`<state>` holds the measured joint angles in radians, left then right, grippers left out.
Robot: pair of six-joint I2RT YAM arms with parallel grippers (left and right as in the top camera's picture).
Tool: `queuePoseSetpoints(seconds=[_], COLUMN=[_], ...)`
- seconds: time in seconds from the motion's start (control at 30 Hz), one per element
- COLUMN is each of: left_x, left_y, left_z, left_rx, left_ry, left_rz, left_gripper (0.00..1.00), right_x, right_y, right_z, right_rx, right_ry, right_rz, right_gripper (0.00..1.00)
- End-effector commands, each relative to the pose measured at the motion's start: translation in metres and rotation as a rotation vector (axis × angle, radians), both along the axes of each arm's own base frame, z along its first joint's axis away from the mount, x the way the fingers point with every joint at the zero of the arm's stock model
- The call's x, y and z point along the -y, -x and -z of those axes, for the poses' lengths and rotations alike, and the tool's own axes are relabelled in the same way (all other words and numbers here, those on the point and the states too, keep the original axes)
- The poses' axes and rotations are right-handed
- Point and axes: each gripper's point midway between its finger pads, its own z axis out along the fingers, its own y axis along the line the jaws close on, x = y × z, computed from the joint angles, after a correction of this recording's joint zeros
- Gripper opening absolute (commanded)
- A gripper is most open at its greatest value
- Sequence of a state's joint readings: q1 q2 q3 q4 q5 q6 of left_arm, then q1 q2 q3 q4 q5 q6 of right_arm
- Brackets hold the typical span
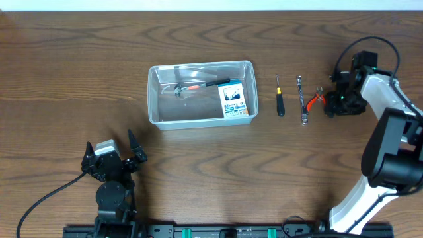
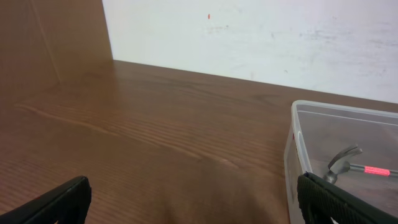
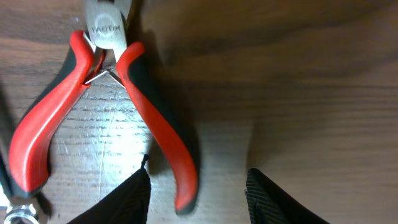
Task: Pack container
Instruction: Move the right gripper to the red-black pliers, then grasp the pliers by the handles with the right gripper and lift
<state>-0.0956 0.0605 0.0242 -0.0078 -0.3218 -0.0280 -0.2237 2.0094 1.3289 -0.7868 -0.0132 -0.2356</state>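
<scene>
The clear plastic container (image 1: pixel 200 94) sits mid-table and holds a hammer (image 1: pixel 198 86) and a small blue-and-white box (image 1: pixel 232 99). Its corner (image 2: pixel 298 134) and the hammer (image 2: pixel 354 165) show at the right of the left wrist view. To its right lie a small black-handled tool (image 1: pixel 279 99), a wrench (image 1: pixel 302 100) and red-handled pliers (image 1: pixel 313 100). My right gripper (image 3: pixel 198 193) is open, its fingers either side of the end of one pliers handle (image 3: pixel 158 130), low over the table. My left gripper (image 1: pixel 114 157) is open and empty at the front left.
A white wall (image 2: pixel 261 37) stands beyond the table's far edge in the left wrist view. The wrench's end (image 3: pixel 15 208) shows at the bottom left of the right wrist view, beside the pliers.
</scene>
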Motion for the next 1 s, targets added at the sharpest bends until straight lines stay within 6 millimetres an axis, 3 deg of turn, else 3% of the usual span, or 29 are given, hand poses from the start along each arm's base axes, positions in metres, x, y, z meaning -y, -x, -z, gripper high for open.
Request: queuePoseSetpoints(seconds=[0.0, 0.1, 0.27, 0.4, 0.53, 0.63, 0.73, 0.9, 0.97], left_x=[-0.003, -0.003, -0.003, -0.003, -0.003, -0.003, -0.003, -0.003, -0.003], left_y=[0.002, 0.002, 0.002, 0.002, 0.002, 0.002, 0.002, 0.002, 0.002], left_z=[0.016, 0.016, 0.016, 0.016, 0.016, 0.016, 0.016, 0.016, 0.016], left_rx=[-0.049, -0.050, -0.049, -0.049, -0.050, -0.050, -0.050, -0.049, -0.050], left_ry=[-0.009, -0.009, -0.009, -0.009, -0.009, -0.009, -0.009, -0.009, -0.009], left_rz=[-0.016, -0.016, -0.016, -0.016, -0.016, -0.016, -0.016, -0.016, -0.016], left_gripper=[0.98, 0.98, 0.98, 0.98, 0.98, 0.98, 0.98, 0.98, 0.98], right_x=[-0.011, -0.012, -0.013, -0.011, -0.010, -0.008, -0.016, -0.055, -0.081], right_y=[-0.001, -0.001, -0.006, -0.010, -0.018, -0.028, -0.042, -0.062, -0.067], right_z=[0.011, 0.016, 0.016, 0.015, 0.005, -0.022, -0.065, -0.150, -0.180], right_rx=[-0.016, -0.022, -0.004, 0.010, 0.025, 0.046, 0.099, 0.240, 0.308], right_ry=[-0.028, -0.030, -0.026, -0.018, -0.015, -0.018, -0.040, -0.084, -0.086], right_rz=[-0.027, -0.029, -0.033, -0.032, -0.028, 0.023, 0.031, -0.028, -0.084], right_gripper=[0.49, 0.41, 0.15, 0.01, 0.01, 0.01, 0.01, 0.01, 0.01])
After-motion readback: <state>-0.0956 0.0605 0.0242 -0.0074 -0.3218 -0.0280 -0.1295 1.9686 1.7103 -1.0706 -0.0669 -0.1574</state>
